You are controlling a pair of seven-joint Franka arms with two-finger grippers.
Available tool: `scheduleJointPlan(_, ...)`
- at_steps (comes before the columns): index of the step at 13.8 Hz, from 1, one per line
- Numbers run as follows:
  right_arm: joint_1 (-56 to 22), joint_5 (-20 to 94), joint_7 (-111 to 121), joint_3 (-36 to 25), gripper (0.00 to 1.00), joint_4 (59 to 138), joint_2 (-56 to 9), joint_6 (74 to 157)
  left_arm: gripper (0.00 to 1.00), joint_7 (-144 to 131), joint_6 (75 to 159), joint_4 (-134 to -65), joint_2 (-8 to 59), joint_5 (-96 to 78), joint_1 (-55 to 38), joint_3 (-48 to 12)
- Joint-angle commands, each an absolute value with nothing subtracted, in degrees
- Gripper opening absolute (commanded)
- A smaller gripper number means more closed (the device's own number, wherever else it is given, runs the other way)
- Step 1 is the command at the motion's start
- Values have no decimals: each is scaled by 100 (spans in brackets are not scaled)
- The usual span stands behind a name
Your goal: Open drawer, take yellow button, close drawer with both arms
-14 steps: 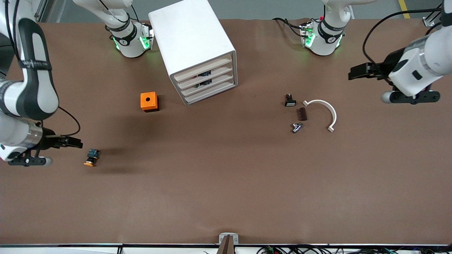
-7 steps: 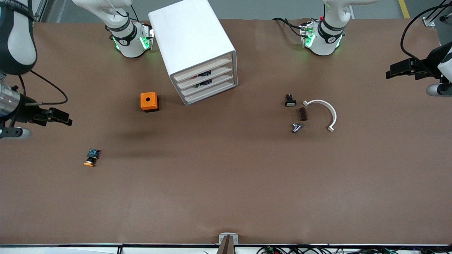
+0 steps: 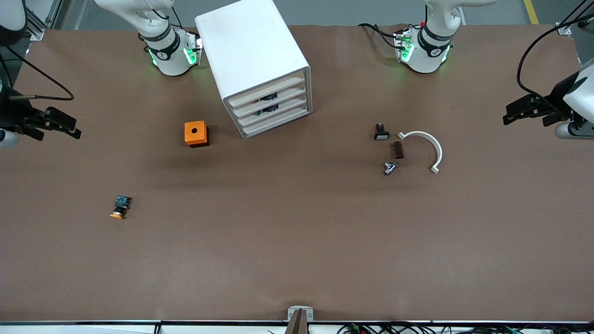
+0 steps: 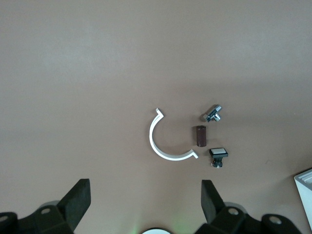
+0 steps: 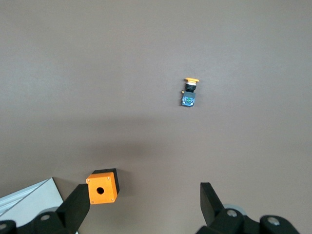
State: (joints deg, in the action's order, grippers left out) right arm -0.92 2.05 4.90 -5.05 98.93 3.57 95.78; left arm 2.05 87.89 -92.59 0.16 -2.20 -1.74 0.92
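1. The table [image 3: 297, 260] is being covered edge to edge by a plain brown sheet; grey floor is being shown past the bases' end, and cables are being run along the camera's edge.
2. The white cabinet [image 3: 250, 51] is being kept between the two bases, nearer the right arm's, with its top drawer [image 3: 267, 91] shut flush like the two under it.
3. The button [image 3: 120, 207] is being left lying on the sheet, out of the cabinet, toward the right arm's end and nearer the camera than the orange box [image 3: 196, 133].
4. A black part [image 3: 381, 132], a brown block [image 3: 397, 150], a metal fitting [image 3: 390, 167] and a white arc [image 3: 424, 148] are being kept close together toward the left arm's end.
5. The right gripper [image 3: 65, 126] is being held over the table's edge at its own end, jaws spread wide, nothing gripped.
6. The left gripper [image 3: 519, 111] is being held over its own end, jaws likewise wide and empty.
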Motion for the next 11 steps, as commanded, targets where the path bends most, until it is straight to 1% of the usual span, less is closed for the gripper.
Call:
scheduleJointPlan(1,-176,0,325,-501,100,10037,842,9344,100,149,8895,-9159,0,-79,-202,62)
scheduleJointPlan(3,-219,-44,325,-492,100,10037,1010,9281,100,132,8895,-9071,35,-114,-202,62)
scheduleJointPlan(6,-220,-132,316,-466,100,10037,1011,9316,100,1,8895,-9027,53,-158,-228,53)
scheduleJointPlan(9,-237,-132,308,-414,100,10002,1011,9290,100,-18,8903,-9018,167,-80,-237,-87)
scheduleJointPlan(11,-211,-132,273,-343,100,9976,1011,9264,100,-18,8921,-8895,167,-97,-185,-149)
